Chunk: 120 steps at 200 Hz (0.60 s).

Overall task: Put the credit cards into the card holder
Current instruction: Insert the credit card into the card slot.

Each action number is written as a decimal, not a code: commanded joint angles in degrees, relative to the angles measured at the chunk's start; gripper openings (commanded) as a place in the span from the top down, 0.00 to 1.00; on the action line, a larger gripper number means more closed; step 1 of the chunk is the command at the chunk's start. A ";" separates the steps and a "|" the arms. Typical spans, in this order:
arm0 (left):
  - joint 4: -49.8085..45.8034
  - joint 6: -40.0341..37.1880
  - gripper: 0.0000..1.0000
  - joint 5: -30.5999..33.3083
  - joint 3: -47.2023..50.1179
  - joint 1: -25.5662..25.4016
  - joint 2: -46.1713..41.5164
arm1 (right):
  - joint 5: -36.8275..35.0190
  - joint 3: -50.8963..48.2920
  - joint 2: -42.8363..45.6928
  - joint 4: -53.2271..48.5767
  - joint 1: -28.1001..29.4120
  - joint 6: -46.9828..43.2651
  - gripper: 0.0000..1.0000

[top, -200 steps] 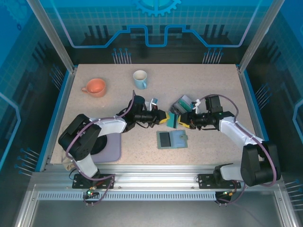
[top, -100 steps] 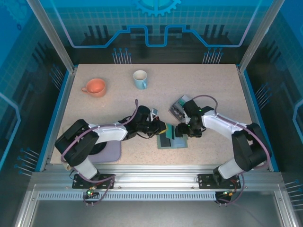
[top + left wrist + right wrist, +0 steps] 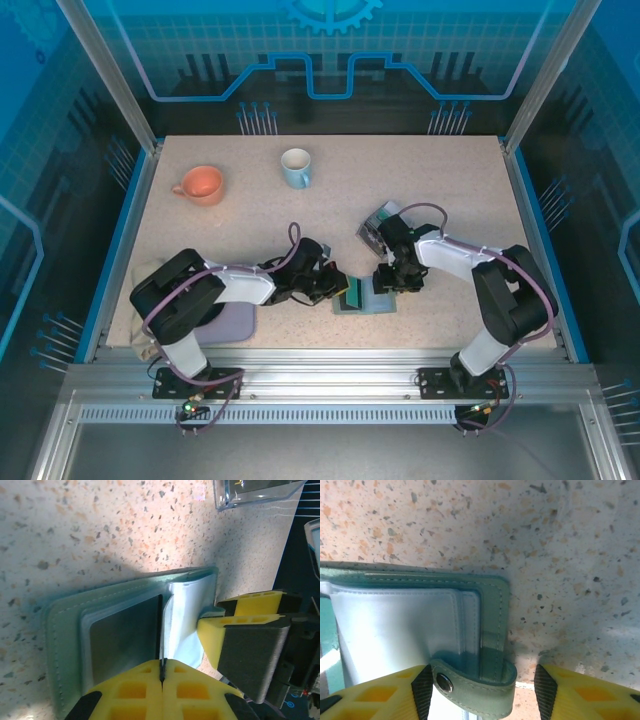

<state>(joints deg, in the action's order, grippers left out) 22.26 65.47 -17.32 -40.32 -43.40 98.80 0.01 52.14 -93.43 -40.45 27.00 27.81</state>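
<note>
The sage-green card holder (image 3: 381,304) lies open on the table between both arms. My left gripper (image 3: 161,672) is shut on a thin credit card (image 3: 161,630), seen edge-on and standing upright over the holder's fold (image 3: 65,630). A dark card (image 3: 125,630) sits in the left pocket, beside a clear sleeve (image 3: 182,625). My right gripper (image 3: 480,692) is open, straddling the holder's snap strap (image 3: 475,690) at its right edge (image 3: 492,600); the left pad touches the strap and the right one stands clear. In the top view the grippers (image 3: 340,290) (image 3: 393,282) flank the holder.
A small clear box (image 3: 378,222) holding more cards sits just behind the right arm, and shows in the left wrist view (image 3: 255,492). An orange mug (image 3: 200,184) and a blue mug (image 3: 296,167) stand at the back left. A grey-purple mat (image 3: 238,322) lies under the left arm.
Both grippers came down and toward the near edge, from above the holder onto it. The left carried the card to the fold; the right settled over the strap side.
</note>
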 commanded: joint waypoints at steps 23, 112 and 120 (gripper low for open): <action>1.95 -2.81 1.00 2.73 2.08 -0.38 -0.60 | -1.81 0.42 -1.82 -0.60 -0.19 -0.07 0.53; 13.45 1.79 1.00 3.95 2.55 -2.82 6.45 | 8.55 -2.48 -2.26 2.77 -2.66 1.95 0.65; 13.79 1.77 1.00 3.82 2.36 -3.00 6.77 | 8.82 -3.18 -2.45 3.08 -2.64 2.21 0.65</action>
<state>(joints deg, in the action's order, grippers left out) 32.82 65.95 -15.14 -39.13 -45.47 103.55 4.60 51.92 -93.71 -39.53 24.49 28.29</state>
